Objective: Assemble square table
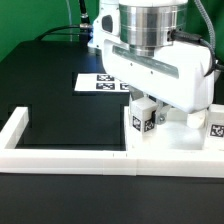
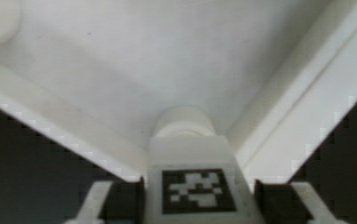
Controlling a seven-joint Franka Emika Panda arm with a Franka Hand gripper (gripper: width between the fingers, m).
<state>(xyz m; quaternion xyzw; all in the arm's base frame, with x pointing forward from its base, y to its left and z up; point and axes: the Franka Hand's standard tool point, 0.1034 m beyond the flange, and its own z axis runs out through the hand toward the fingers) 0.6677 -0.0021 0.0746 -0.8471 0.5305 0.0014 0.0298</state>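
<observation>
End effector [image 1: 148, 118] down low at the exterior view's right, fingers [image 2: 107, 200] flanking a tagged leg [image 2: 196, 185] above the tabletop [image 1: 175, 135]; pinching it. Hemmed in by the white border wall [image 1: 60, 155] along the near side. Marker board [image 1: 100, 83] flat on the black counter [image 1: 50, 70] farther back.

Tagged white leg [image 2: 193, 160] (upright) between claw [image 2: 194, 195] fingers [image 2: 107, 200]
</observation>
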